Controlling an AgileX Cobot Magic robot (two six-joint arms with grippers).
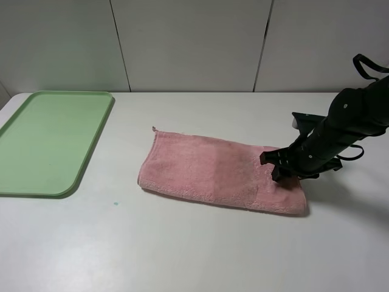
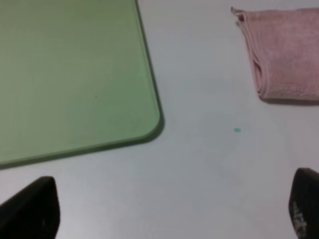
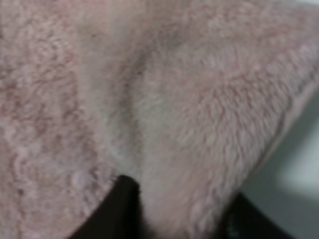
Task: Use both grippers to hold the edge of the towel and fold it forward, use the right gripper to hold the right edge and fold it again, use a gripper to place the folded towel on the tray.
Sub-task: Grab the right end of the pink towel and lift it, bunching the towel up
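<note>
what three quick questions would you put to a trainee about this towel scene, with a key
1. True or false: the towel lies on the tray.
2. Where on the towel does the right gripper pinch? A: its right end. B: its left end. C: its middle.
3. Fill in: the left gripper hangs over the table with its jaws ____.
Key: 1 false; 2 A; 3 open.
</note>
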